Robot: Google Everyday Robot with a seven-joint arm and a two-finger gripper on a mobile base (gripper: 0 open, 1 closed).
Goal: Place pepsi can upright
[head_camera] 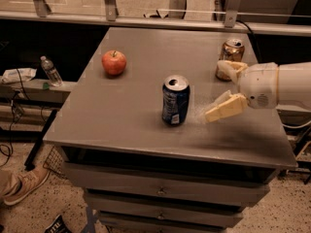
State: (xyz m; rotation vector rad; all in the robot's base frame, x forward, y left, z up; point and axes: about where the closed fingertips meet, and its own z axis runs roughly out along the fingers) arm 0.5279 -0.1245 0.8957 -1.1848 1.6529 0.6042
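Observation:
The pepsi can (pixel 175 100), dark blue with a silver top, stands upright on the grey table (pixel 121 120), near its middle. My gripper (pixel 221 90) is to the right of the can, apart from it, with its two cream fingers (pixel 224 108) spread wide and nothing between them. The white arm reaches in from the right edge of the view.
A gold-brown can (pixel 231 55) stands upright at the back right, just behind my upper finger. A red apple (pixel 114 62) sits at the back left. The table has drawers below. A water bottle (pixel 50 71) stands on a low shelf to the left. A shoe (pixel 22 186) shows on the floor.

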